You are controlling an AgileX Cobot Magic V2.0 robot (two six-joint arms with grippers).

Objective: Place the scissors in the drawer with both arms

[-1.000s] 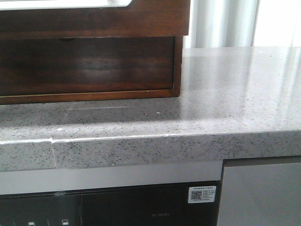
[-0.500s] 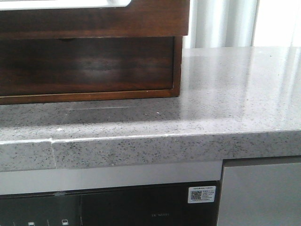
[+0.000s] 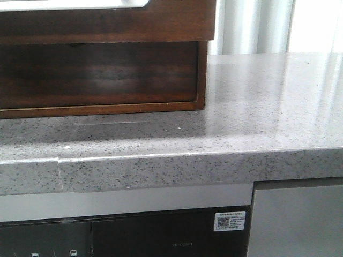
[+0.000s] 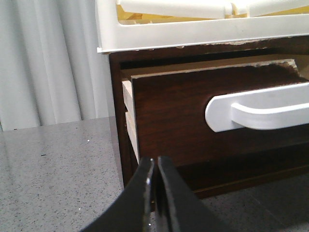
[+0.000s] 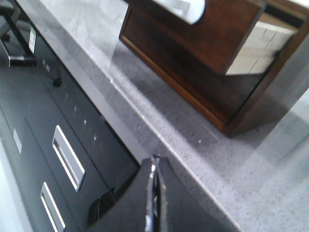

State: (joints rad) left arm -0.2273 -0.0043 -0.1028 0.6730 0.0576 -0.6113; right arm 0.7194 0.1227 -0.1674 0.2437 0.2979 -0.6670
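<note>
A dark brown wooden cabinet (image 3: 102,64) sits at the back left of the grey speckled counter (image 3: 257,118). The drawer (image 4: 193,121) is pulled out a little from the cabinet, so its pale wooden side shows at the edge. It has a plain dark brown front with a white curved handle (image 4: 256,113) on it. A white tray (image 4: 203,29) rests on top of the cabinet, right above the drawer.

The left gripper (image 4: 155,193) is low in front of the drawer, near the corner of the drawer front and beside the handle, not touching it. Its 2 black fingers are pressed together with only a thin line between them, and nothing is held in them.

The right gripper (image 5: 153,193) hangs out past the front edge of the counter, above a dark appliance panel (image 5: 58,140) with silver handles. Its 2 fingers are also pressed together and hold nothing.

The scissors do not show in any view, so I cannot tell where they are.

In the front view, a small white sticker (image 3: 229,220) with a square code sits on the dark panel below the counter.
</note>
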